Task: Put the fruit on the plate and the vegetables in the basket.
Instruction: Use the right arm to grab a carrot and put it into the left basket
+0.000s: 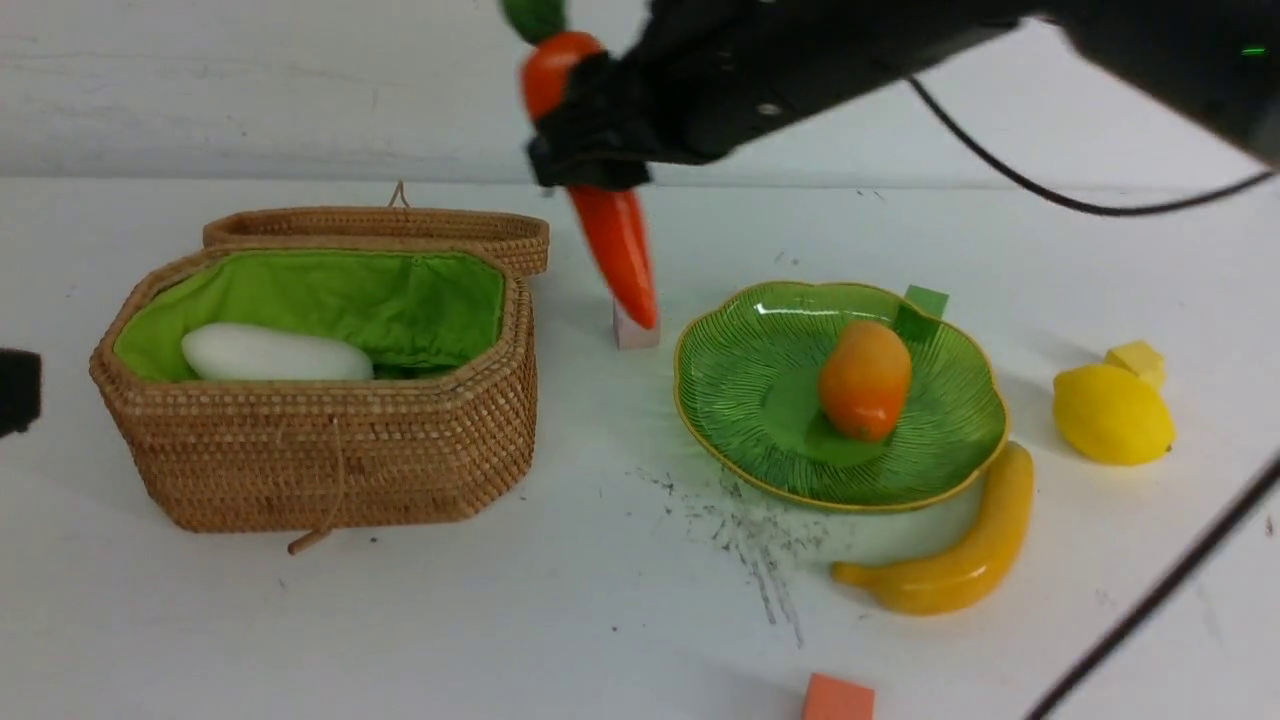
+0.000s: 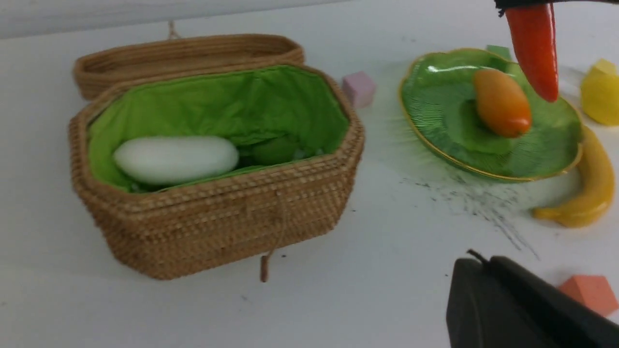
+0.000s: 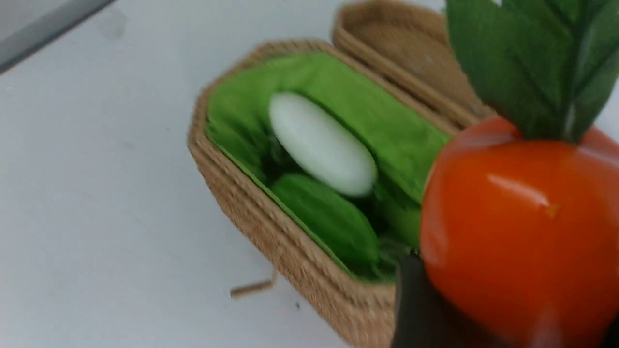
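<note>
My right gripper (image 1: 592,150) is shut on the orange-red carrot (image 1: 617,250), which hangs tip down above the table between the basket (image 1: 330,455) and the plate (image 1: 740,400). The white radish (image 1: 275,353) and the green gourd (image 3: 329,220) lie in the basket's green lining. On the green plate rests the mango (image 1: 865,380). The banana (image 1: 960,560) lies against the plate's near right edge, and the lemon (image 1: 1112,413) is further right. My left gripper (image 2: 478,261) is shut and empty, high over the table's left, near the basket.
The basket's woven lid (image 1: 380,228) lies open behind it. Small cubes stand about: pink (image 1: 635,335) under the carrot tip, green (image 1: 925,300) behind the plate, yellow (image 1: 1137,358) behind the lemon, orange (image 1: 838,698) at the front edge. Black scuff marks lie before the plate.
</note>
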`<state>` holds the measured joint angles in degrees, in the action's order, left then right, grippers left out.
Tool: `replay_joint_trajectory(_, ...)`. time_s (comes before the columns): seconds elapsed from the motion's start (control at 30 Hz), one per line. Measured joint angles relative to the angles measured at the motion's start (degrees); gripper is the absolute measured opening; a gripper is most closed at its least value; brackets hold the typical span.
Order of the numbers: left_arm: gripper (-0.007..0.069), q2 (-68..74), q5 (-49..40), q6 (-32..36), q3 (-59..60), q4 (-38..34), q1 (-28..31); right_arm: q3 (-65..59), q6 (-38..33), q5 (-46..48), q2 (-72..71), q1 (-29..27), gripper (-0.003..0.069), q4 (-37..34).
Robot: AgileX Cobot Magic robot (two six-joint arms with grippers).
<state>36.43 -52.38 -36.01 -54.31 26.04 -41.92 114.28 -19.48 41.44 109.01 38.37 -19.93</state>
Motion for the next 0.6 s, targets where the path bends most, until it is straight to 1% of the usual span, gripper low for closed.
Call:
replay_joint_trajectory(0.07, -0.0013, -0.48, -1.21, -2.16, 0.00, 1.78, 0.00, 5.62, -3.69, -2.84, 4.73, 2.15, 0.0358, -0.38)
replay_joint_trajectory(0.17, -0.0013, -1.39, -2.96, -3.19, 0.00, 2.85, 0.00, 13.08, -8.12, -7.87, 13.36, 4.40, 0.0358, -1.55)
replay_joint_trajectory(0.37, -0.0013, -1.78, -5.96, -3.13, 0.00, 3.01, 0.00, 19.41, -11.43, -16.57, 23.61, 5.24, 0.0358, -2.11)
replay_joint_trajectory(0.43, -0.0013, -1.78, -6.80, -3.00, 0.00, 3.01, 0.00, 19.60, -11.84, -18.18, 25.65, 5.24, 0.0358, -1.96)
replay_joint_trajectory(0.5, -0.0013, -1.78, -7.00, -2.96, 0.00, 2.88, 0.00, 19.60, -11.97, -18.29, 26.53, 5.24, 0.0374, -1.57)
replay_joint_trajectory(0.57, -0.0013, -1.78, -7.13, -2.20, 0.00, 2.28, 0.00, 19.60, -11.97, -18.19, 27.08, 5.24, 0.0457, -0.86)
replay_joint_trajectory(0.6, -0.0013, -1.78, -7.13, -1.45, 0.00, 1.81, 0.00, 19.60, -11.97, -18.09, 27.08, 5.24, 0.0519, -0.06)
